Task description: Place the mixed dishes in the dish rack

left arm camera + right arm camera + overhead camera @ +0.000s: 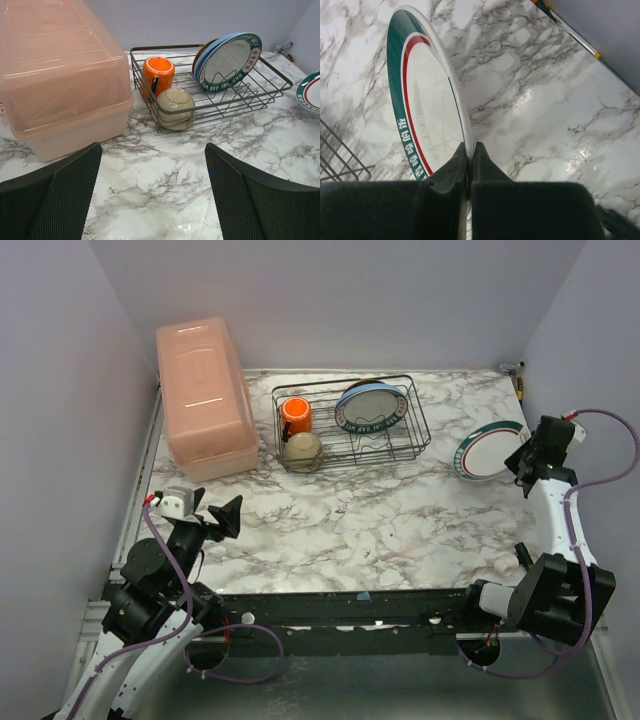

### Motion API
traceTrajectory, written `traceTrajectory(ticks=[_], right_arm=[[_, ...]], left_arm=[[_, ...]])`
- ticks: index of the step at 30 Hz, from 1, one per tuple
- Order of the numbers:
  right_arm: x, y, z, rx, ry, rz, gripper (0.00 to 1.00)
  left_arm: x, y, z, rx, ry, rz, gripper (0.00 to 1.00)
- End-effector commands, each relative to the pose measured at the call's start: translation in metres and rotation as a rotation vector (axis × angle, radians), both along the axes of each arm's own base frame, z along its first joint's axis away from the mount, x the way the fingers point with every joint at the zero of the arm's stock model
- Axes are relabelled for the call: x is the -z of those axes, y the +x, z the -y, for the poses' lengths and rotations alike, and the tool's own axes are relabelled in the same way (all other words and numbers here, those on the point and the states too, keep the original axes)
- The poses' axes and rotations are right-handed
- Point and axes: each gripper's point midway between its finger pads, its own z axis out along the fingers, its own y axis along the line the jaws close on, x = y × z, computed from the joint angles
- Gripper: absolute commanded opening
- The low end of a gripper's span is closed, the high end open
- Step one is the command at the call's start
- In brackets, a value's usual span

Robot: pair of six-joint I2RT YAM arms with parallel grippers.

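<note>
My right gripper [523, 454] [468, 148] is shut on the near rim of the white plate with a dark teal patterned rim and a red ring [488, 451] [427, 107]. It holds the plate tilted on edge, to the right of the black wire dish rack [412, 410] [150, 107]. In the rack are the orange mug [295, 415] [158, 74], the small beige bowl [303, 450] [175, 106] upside down, and a light-blue-edged plate [372, 406] [228, 60] upright with the yellow-brown plate [202, 51] behind it. My left gripper [228, 516] [152, 148] is open and empty over the near left of the table.
A big pink lidded box [205, 395] [60, 75] stands just left of the rack. A pen [520, 386] [568, 31] lies by the back right wall. Walls close in the table on the left, back and right.
</note>
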Motion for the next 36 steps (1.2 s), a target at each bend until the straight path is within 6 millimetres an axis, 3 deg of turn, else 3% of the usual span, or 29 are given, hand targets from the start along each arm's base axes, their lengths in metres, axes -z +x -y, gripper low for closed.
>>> traceTrajectory(ticks=[1, 6, 14, 23, 25, 30, 36], right_arm=[[-0.038, 0.005, 0.005, -0.069, -0.219, -0.035, 0.0], [-0.069, 0.014, 0.001, -0.149, -0.32, -0.012, 0.0], [-0.094, 0.033, -0.011, -0.252, -0.419, -0.034, 0.0], [-0.166, 0.053, -0.038, -0.345, -0.517, 0.14, 0.0], [-0.183, 0.059, -0.051, -0.424, -0.528, 0.202, 0.0], [-0.218, 0.067, -0.118, -0.787, -0.523, 0.42, 0.0], [-0.23, 0.065, -0.169, -1.055, -0.565, 0.56, 0.0]], left_arm=[[-0.003, -0.001, 0.002, 0.012, -0.007, 0.02, 0.84], [-0.002, -0.001, 0.002, 0.016, -0.005, 0.017, 0.84], [-0.003, -0.001, 0.002, 0.012, -0.006, 0.019, 0.84], [-0.002, -0.001, 0.002, 0.012, -0.004, 0.017, 0.84], [-0.002, -0.001, 0.002, 0.012, -0.005, 0.018, 0.84], [-0.002, -0.001, 0.002, 0.012, -0.004, 0.018, 0.84], [-0.001, -0.001, 0.002, 0.012, -0.002, 0.016, 0.84]])
